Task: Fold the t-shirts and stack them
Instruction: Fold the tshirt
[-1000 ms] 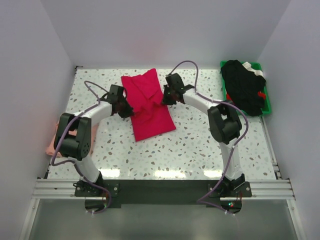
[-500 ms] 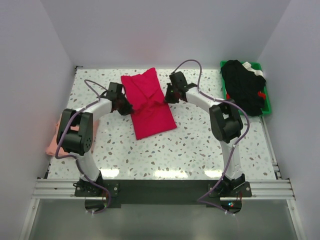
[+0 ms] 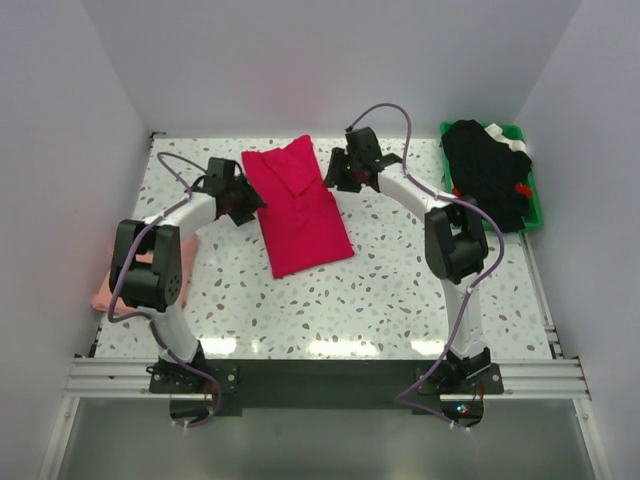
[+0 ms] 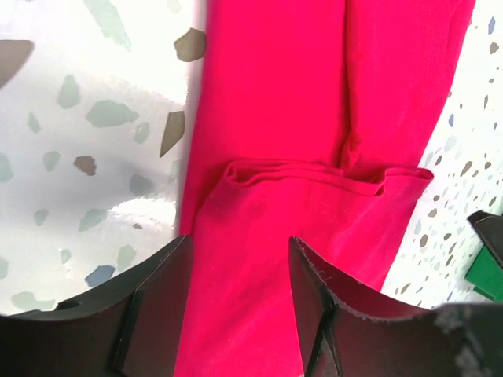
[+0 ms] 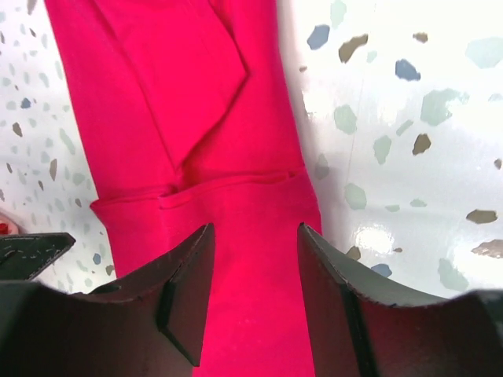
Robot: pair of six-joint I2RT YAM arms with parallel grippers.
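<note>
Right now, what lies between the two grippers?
The red shirt, folded into a long strip, lies flat on the table between the left gripper and the right gripper. The top view shows it.

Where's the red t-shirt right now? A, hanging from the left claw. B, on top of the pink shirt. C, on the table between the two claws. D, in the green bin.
C: the red t-shirt lies folded on the table, with the left claw and right claw open at its sides.
</note>
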